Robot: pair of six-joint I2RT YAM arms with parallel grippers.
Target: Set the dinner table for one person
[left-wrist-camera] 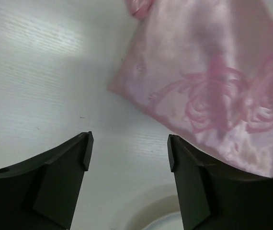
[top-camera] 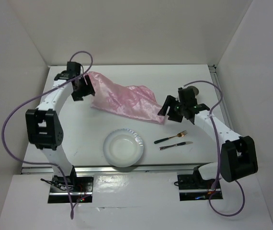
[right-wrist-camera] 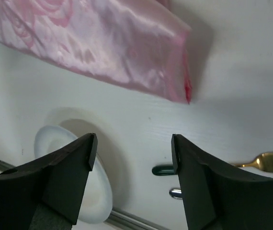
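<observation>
The dinner table (top-camera: 79,129) is a white tabletop. On it lie a pink rose-patterned cloth (top-camera: 124,103), rumpled, at the middle back, a white plate (top-camera: 122,147) near the front edge, a fork (top-camera: 171,137) with a gold head and dark handle, and a knife (top-camera: 175,145) just in front of it. My left gripper (top-camera: 81,88) is open and empty by the cloth's left edge (left-wrist-camera: 213,81). My right gripper (top-camera: 167,108) is open and empty at the cloth's right corner (right-wrist-camera: 103,48), above the table. The plate (right-wrist-camera: 55,143) and fork (right-wrist-camera: 266,162) show in the right wrist view.
White walls enclose the table on three sides. A metal rail (top-camera: 127,167) runs along the front edge, another (top-camera: 221,96) along the right side. Purple cables loop from both arms. Bare tabletop lies left of the plate and behind the cloth.
</observation>
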